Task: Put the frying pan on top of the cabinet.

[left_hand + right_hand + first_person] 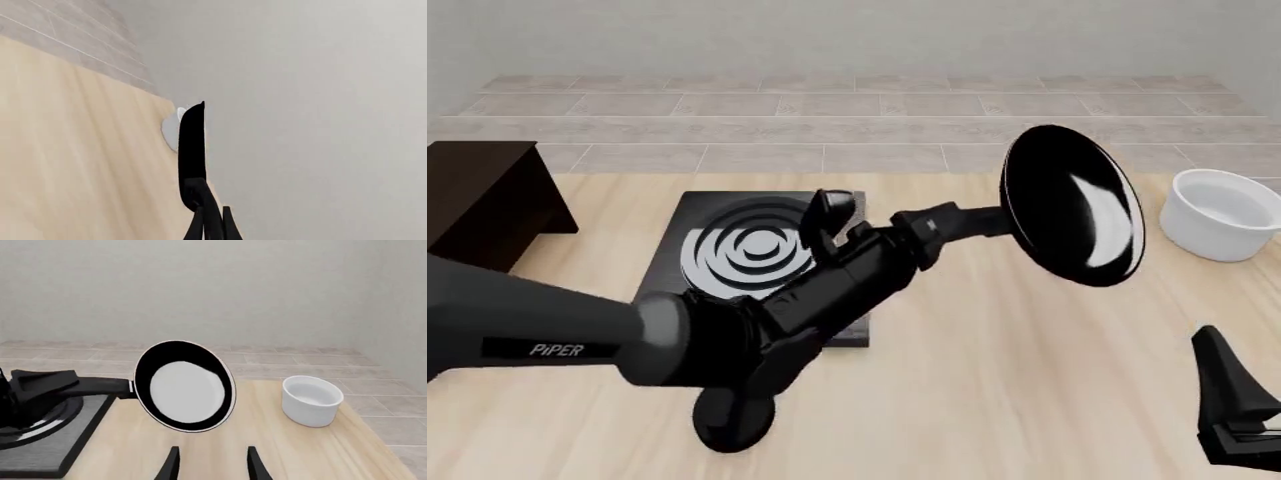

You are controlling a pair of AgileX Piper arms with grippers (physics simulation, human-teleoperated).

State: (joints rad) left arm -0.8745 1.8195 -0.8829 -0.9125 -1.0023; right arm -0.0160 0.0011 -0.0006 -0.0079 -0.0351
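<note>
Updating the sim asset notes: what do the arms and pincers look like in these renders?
The left arm is a thick dark grey tube with white "PIPER" lettering, stepping down to glossy black wrist segments and a black left pincer. The right pincer has two slim black tapered fingers; in the front view only its black angular tip shows. No cables visible.

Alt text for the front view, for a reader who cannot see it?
The left tool holds the frying pan by its handle, raised and tipped on edge above the table. A white bowl sits at right, a black stove slab behind the arm, the dark cabinet at far left.
</note>
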